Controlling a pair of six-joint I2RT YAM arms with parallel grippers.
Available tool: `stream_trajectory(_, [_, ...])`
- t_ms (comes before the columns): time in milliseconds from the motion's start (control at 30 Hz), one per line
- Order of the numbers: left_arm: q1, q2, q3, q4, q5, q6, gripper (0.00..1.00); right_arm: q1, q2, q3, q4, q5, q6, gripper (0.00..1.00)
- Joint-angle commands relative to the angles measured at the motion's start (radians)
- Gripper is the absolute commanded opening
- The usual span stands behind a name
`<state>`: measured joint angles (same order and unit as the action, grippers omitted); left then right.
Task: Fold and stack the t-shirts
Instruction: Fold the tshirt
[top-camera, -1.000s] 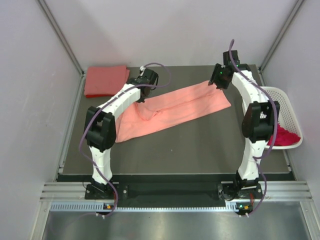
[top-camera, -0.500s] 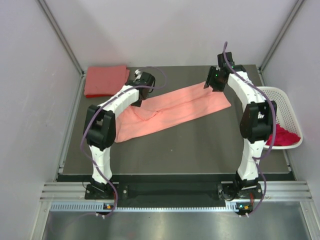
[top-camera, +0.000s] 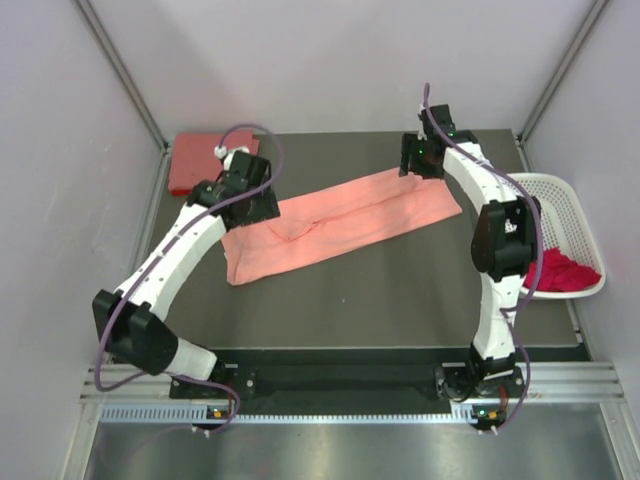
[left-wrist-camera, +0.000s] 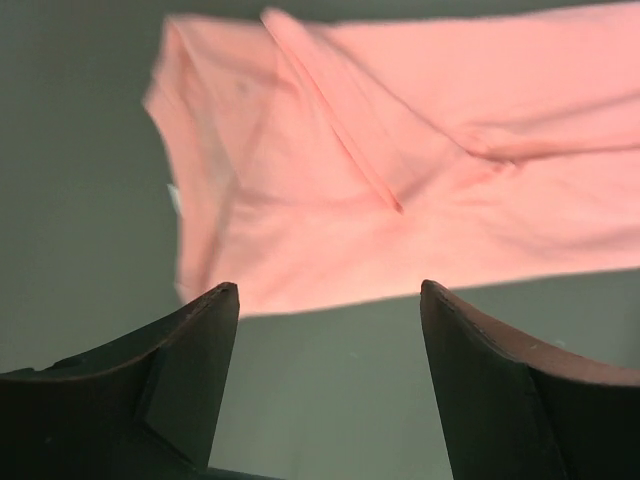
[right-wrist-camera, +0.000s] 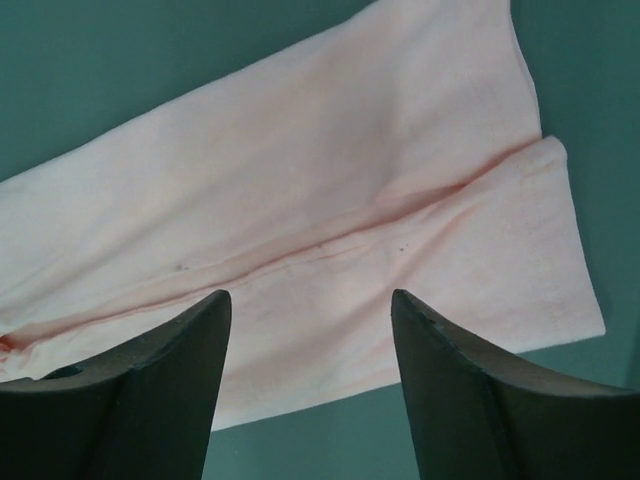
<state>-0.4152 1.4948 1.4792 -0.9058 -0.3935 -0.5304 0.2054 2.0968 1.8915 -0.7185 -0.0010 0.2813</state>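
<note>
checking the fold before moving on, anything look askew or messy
Yes: the salmon-pink t-shirt lies slanted across the table, and its left end in the top view is rumpled with a diagonal crease.

The salmon-pink t-shirt (top-camera: 340, 225) lies flat across the middle of the desk (top-camera: 400, 290), folded into 1 long strip running diagonally from near-left to far-right. The coral-red t-shirt (top-camera: 195, 165) sits folded at the desk's far-left corner. The magenta-red t-shirt (top-camera: 560, 272) lies crumpled in a basket (top-camera: 560, 190) at the desk's right edge.
</note>
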Motion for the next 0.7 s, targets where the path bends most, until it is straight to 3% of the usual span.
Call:
stream_trajectory(0, [0.027,-0.068,-0.182,0.107,0.194,-0.230,0.77,0.012,0.008,0.069,0.096,0.004,-0.094,0.67])
stream_trajectory(133, [0.108,-0.114,-0.309,0.166,0.297,-0.394,0.74,0.011,0.035,0.093,0.114,-0.037,-0.194,0.68])
stream_trajectory(400, [0.179,-0.076,-0.375,0.194,0.278,-0.503,0.75,0.020,0.029,0.067,0.081,-0.067,-0.196,0.70])
stream_trajectory(533, [0.193,-0.070,-0.437,0.232,0.246,-0.477,0.73,0.045,0.002,0.023,0.068,-0.093,-0.148,0.71])
stream_trajectory(667, [0.275,-0.085,-0.571,0.274,0.263,-0.480,0.68,0.116,-0.046,-0.023,0.086,-0.143,-0.107,0.69])
